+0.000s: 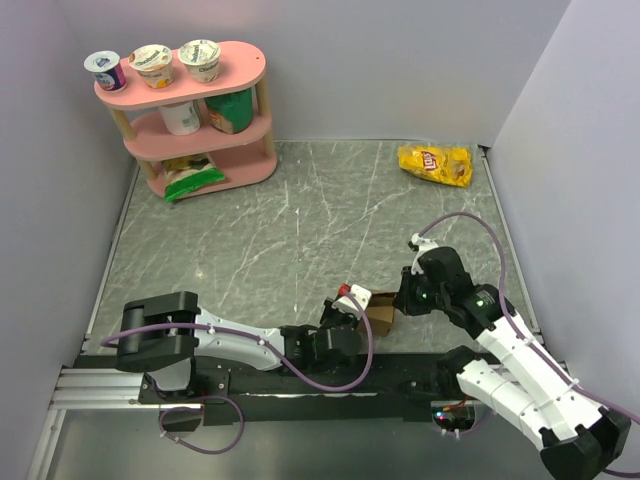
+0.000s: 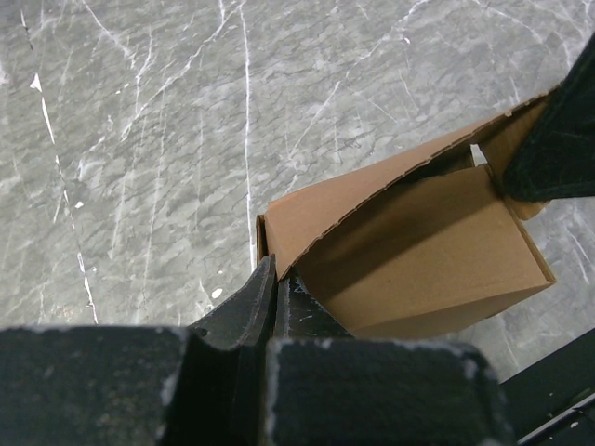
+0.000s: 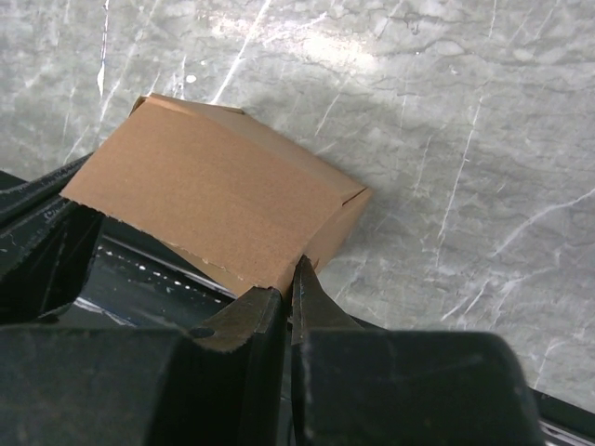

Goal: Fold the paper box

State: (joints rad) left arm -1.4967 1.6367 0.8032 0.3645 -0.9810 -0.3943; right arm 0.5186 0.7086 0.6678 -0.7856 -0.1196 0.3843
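1. Item: small box of plain brown cardboard (image 3: 214, 186), partly formed. It was held up above the grey marbled table (image 3: 465, 139) between the two grippers, just ahead of each set of fingertips.
2. Left gripper (image 2: 272, 279): fingers pressed together, with the tips at the box's nearest corner. A lid flap (image 2: 372, 200) stood ajar just beyond them.
3. Right gripper (image 3: 293, 279): fingers pressed together, with the tips touching the opposite corner edge.
4. Step, as judged: the body was squared up and closing the flap was in hand.
5. Next move, as judged: the flap needed pressing down and tucking in, while the other gripper steadied the body against sliding.
6. Not determinable: the box's interior, underside and tuck tabs were hidden.
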